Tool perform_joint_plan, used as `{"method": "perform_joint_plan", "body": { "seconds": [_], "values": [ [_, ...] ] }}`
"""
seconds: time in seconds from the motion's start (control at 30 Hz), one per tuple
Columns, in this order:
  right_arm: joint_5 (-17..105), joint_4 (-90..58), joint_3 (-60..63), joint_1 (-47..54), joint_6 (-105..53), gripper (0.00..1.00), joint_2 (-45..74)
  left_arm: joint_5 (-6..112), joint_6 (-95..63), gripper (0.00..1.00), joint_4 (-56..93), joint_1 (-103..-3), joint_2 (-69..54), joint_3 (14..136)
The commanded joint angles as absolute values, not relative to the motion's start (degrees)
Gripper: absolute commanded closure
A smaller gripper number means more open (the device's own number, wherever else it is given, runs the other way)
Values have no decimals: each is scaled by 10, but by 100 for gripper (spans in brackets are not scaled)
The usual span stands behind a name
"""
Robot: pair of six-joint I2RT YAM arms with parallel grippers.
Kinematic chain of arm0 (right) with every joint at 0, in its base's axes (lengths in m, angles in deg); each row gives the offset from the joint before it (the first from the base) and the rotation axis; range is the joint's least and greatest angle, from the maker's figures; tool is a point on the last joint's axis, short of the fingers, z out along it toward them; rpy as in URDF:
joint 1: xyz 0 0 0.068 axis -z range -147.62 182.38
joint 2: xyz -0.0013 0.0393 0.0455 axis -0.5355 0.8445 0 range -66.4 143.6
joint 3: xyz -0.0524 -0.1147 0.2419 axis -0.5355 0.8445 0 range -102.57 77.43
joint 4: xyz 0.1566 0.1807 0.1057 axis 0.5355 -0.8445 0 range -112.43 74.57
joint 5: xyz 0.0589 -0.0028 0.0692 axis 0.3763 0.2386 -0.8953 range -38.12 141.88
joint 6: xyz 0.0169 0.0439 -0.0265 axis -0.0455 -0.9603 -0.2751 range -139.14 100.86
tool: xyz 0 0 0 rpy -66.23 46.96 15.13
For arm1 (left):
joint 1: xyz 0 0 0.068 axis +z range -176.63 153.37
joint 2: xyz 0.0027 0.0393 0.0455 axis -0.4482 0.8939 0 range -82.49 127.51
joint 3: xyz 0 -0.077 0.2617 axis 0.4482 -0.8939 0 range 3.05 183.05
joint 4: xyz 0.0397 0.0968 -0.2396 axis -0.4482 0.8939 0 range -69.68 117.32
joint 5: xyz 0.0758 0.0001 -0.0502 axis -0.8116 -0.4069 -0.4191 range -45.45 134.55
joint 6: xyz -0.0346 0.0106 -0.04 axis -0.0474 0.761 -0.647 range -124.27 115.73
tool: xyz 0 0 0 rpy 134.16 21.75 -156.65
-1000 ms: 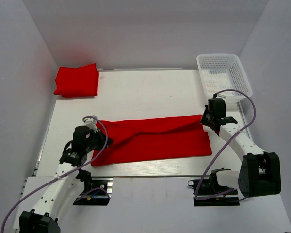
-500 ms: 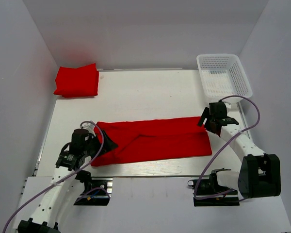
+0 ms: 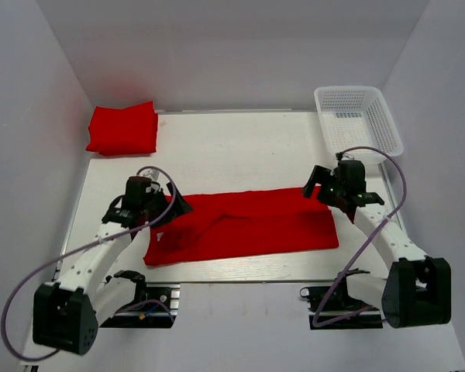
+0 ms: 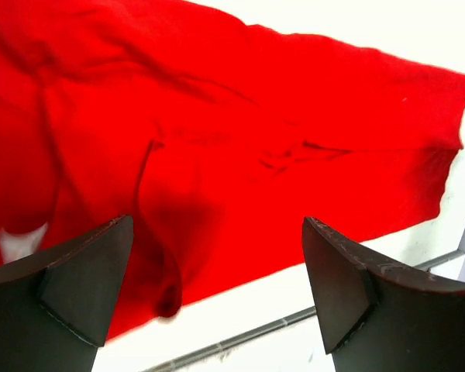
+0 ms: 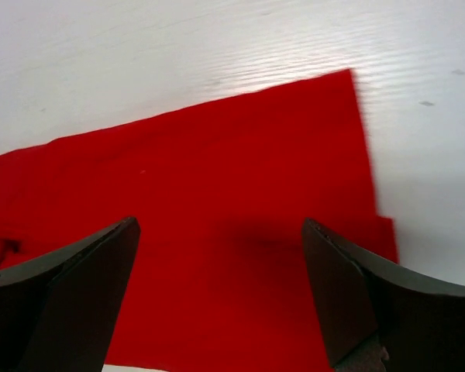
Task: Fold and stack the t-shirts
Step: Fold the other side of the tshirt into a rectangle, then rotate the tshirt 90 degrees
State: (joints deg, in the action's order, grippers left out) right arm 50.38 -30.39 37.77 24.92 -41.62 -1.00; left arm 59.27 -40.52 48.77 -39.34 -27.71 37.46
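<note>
Both spread and empty, your left end effector (image 3: 173, 208) and right end effector (image 3: 315, 189) hang over opposite ends of the shirt (image 3: 248, 225), likely set to fold it crosswise.

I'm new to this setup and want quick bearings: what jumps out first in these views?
A bright red t-shirt, folded into a long strip, lies across the middle of the white table, with the left gripper and the right gripper open over its two ends. A second red t-shirt sits folded in the far left corner, and a white mesh basket stands at the far right.
</note>
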Motion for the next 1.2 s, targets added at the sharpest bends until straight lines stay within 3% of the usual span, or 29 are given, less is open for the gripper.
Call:
{"method": "perform_joint_plan", "body": {
  "seconds": [0.0,0.23,0.5,0.6,0.77,0.93,1.07,1.17],
  "values": [
    [378,-197,388,241,-410,10,40,635,-397,0,377,-406,-236,364],
    [361,-145,399,237,-444,10,144,588,-397,0,332,-424,-73,375],
    [412,-145,532,230,-509,10,69,486,-397,0,407,-437,143,513],
    [414,-152,615,212,-536,10,7,461,-360,0,407,-432,241,625],
    [385,-241,650,173,-554,10,-146,460,-305,0,493,-438,487,1005],
    [292,-254,681,96,-555,10,-155,595,-294,0,496,-438,767,1402],
    [276,-194,691,10,-582,10,-107,675,-348,0,283,-454,776,1341],
    [283,-132,660,-86,-579,10,-42,666,-349,0,225,-473,784,1348]
  ]
}}
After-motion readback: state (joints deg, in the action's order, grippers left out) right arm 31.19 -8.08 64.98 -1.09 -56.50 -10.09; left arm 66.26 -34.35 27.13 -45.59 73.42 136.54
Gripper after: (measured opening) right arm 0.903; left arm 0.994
